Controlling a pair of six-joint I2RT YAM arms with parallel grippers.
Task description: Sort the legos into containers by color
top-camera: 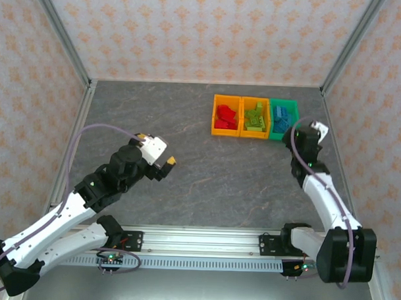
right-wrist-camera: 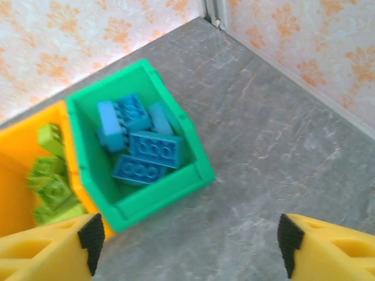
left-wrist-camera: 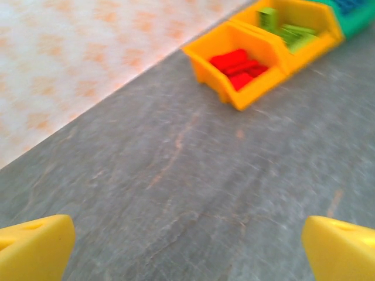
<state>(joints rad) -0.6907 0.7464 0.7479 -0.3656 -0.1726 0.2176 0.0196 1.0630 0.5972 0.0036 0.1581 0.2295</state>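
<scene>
Jaws, right: the right gripper is standing wide open, with nothing between its yellow fingers; it is hovering above the table at about four o'clock of the green bin.
Jaws, left: the left gripper is also gaping wide and carrying nothing, well apart from the bins, at about eight o'clock of them in the top view.
Where the legos are sitting: every brick that can be made out is lying inside a bin. The bins are standing in a touching row at about one o'clock of the table's middle.
Row order: the left orange bin is holding the red legos at the nine o'clock end, the middle orange bin is holding the lime legos, and the green bin is holding the blue legos at the three o'clock end.
How the legos are looking: they are showing as small studded rectangular blocks, piled loosely at mixed angles, some flat with studs up and some tipped on an edge.
How they are likely handling: they are probably light, rigid and smooth-sided, so they may be prone to sliding or twisting out of a loose pinch, though hardly fragile.
Where to take hold: pinching across the two long flat sides looks safest, coming down from above onto a brick lying flat.
Progress: judging by the bins, the sorting is looking finished or nearly so.
</scene>
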